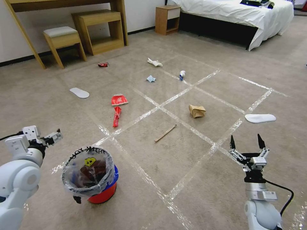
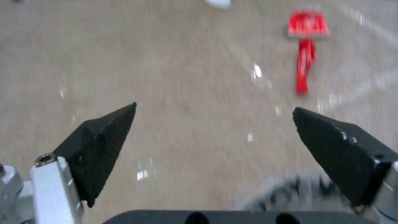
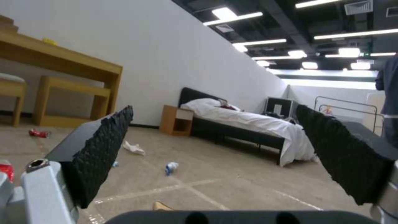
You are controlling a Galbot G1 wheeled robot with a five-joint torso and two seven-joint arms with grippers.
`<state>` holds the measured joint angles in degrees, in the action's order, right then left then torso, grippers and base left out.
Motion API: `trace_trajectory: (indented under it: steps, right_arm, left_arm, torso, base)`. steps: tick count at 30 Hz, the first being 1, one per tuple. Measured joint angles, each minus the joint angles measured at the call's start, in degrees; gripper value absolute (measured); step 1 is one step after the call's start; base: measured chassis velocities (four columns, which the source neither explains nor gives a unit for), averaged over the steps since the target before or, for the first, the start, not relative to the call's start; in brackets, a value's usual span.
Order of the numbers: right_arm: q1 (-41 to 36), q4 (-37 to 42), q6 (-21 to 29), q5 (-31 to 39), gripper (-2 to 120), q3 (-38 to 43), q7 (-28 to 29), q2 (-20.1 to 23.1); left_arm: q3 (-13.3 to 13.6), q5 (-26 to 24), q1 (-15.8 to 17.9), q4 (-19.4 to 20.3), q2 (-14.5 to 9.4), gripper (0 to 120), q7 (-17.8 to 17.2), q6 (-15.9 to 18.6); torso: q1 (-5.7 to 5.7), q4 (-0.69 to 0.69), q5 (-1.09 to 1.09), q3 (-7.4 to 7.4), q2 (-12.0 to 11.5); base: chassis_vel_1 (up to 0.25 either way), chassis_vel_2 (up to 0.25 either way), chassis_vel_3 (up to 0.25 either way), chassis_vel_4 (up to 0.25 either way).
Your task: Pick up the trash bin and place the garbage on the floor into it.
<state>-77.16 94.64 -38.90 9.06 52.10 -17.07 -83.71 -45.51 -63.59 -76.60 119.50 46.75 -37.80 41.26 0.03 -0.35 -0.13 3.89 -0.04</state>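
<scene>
The trash bin (image 1: 101, 191), a red bucket with a blue rim and a clear printed bag, stands on the floor (image 1: 153, 166) at the near left. My left gripper (image 1: 57, 135) hovers open just left of and above it; the left wrist view shows its fingers (image 2: 104, 146) apart over carpet, with the bag's edge (image 2: 282, 193) below. My right gripper (image 1: 247, 142) is open and empty at the near right. Garbage lies ahead: red wrapper (image 1: 117, 115), red packet (image 1: 119, 100), wooden stick (image 1: 165, 133), brown paper bag (image 1: 197, 111), blue mask (image 1: 151, 78), white paper (image 1: 154, 62), white-blue wad (image 1: 182, 75), red can (image 1: 103, 64).
Two white flat slippers lie on the carpet, one at the left (image 1: 79, 92) and one at the right (image 1: 260, 118). A stool (image 1: 62, 40), wooden desk frame (image 1: 99, 28), nightstand (image 1: 167, 19) and bed (image 1: 236, 16) line the far wall.
</scene>
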Motion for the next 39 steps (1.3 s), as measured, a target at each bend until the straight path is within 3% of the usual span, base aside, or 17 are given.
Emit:
trace_trajectory:
  steps: [5, 7, 13, 23, 39]
  right_arm:
    - [0.0, -0.5, -0.2, 0.0, 100, 0.0, 0.0, 0.1]
    - [0.1, -0.8, -0.2, 0.1, 100, 0.0, 0.0, 0.1]
    - [0.4, -1.6, -0.2, 0.0, 100, -0.3, 0.0, 0.3]
    - [0.9, -2.3, -0.2, 0.0, 100, -0.8, 0.1, 0.6]
    - [1.1, -2.7, -0.1, -0.2, 100, -1.2, 0.1, 0.7]
  left_arm:
    - [0.7, -10.8, 0.8, -1.4, -2.9, 100, -1.6, 1.6]
    - [1.6, -14.9, 1.2, -3.1, -4.2, 100, -0.2, 1.6]
    - [3.6, -17.2, 1.2, -7.3, -5.7, 100, 4.7, 1.5]
    - [5.6, -18.3, 0.5, -11.5, -6.4, 100, 6.9, 1.2]
    - [9.7, -12.4, -0.2, -19.2, -6.6, 100, 12.2, 1.0]
  torso:
    - [0.00, -0.01, 0.01, 0.00, 0.0]
    - [0.00, -0.01, 0.02, 0.00, 0.0]
    - [0.00, 0.00, 0.00, 0.00, 0.0]
    - [0.00, 0.00, 0.01, 0.00, 0.0]
    - [0.00, 0.00, 0.00, 0.00, 0.0]
  base:
    - [0.000, 0.000, 0.000, 0.000]
    - [0.000, 0.000, 0.000, 0.000]
    - [0.000, 0.000, 0.000, 0.000]
    - [0.000, 0.000, 0.000, 0.000]
    - [0.000, 0.000, 0.000, 0.000]
